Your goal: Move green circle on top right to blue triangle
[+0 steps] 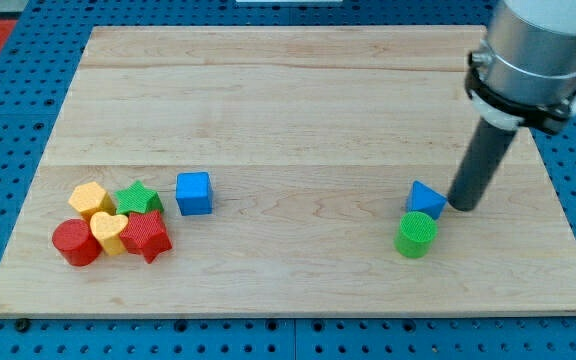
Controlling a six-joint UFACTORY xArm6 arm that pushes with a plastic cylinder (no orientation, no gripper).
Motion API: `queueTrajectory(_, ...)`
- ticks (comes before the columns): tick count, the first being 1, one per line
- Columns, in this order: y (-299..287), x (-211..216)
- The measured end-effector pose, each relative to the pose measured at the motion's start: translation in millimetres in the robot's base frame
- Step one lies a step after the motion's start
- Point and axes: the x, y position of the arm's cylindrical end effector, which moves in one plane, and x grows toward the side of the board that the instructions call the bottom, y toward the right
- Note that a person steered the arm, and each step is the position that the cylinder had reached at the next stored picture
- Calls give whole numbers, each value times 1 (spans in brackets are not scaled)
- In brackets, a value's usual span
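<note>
Camera view: wooden worktop (298,90) carries two groups. At the view's right, the green circle (415,234) sits touching the blue triangle (426,198), just below it toward the view's bottom. Despite this contact, the move is still under way. The rod's tip (461,206) is right at the triangle's right edge, not on the circle; still moving, pushing the triangle. No jaws on this rig, only the rod. Far left cluster, well apart: yellow hexagon (90,199), green star (138,197), red cylinder (75,243), yellow heart (109,232), red star (147,235); blue cube (194,192) just right of it.
</note>
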Motion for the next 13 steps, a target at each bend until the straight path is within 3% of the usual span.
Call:
queueTrajectory(1,-40,-1)
queueTrajectory(3,-175,-25)
queueTrajectory(4,-144,-37)
queueTrajectory(6,-211,-36)
queueTrajectory(8,-153,9)
queueTrajectory(9,-99,0)
queueTrajectory(10,-90,-31)
queueTrajectory(11,-70,-27)
queueTrajectory(13,-14,20)
